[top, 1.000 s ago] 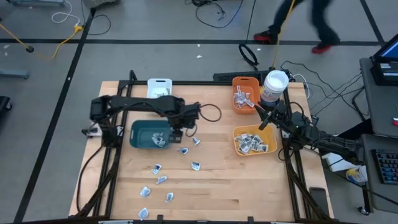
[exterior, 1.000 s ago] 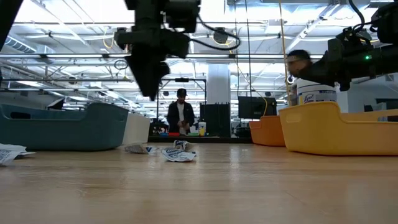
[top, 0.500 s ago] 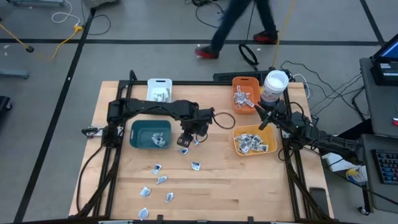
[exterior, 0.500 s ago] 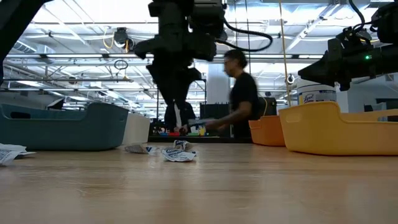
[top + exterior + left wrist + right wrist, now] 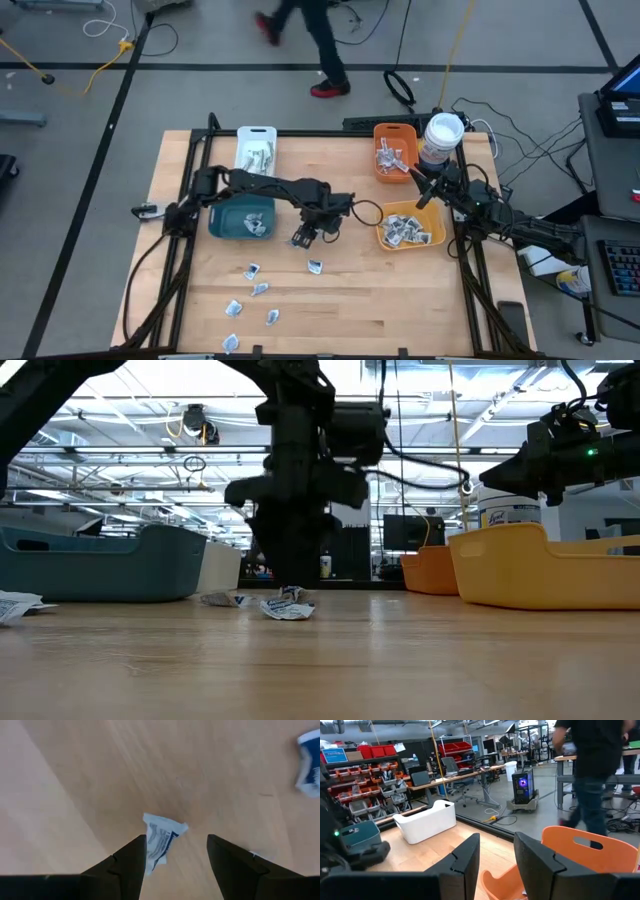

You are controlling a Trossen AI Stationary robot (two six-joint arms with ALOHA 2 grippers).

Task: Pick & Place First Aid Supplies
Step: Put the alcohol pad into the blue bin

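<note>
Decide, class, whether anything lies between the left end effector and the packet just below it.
Nothing visible does. The left end effector hangs open over the packet, which lies alone on bare wooden table between the fingers.

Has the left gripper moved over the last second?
Yes. In the high view the left gripper has travelled away from the teal bin, toward the yellow bin, now above a packet.

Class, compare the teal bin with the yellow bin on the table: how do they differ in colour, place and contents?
The teal bin lies toward the left arm's side; the yellow bin lies on the right arm's side. The yellow bin holds a heap of packets, covering most of its floor; the teal bin holds only a few, at one end, with much bare floor. Both are open-topped bins standing upright on the wooden table.
</note>
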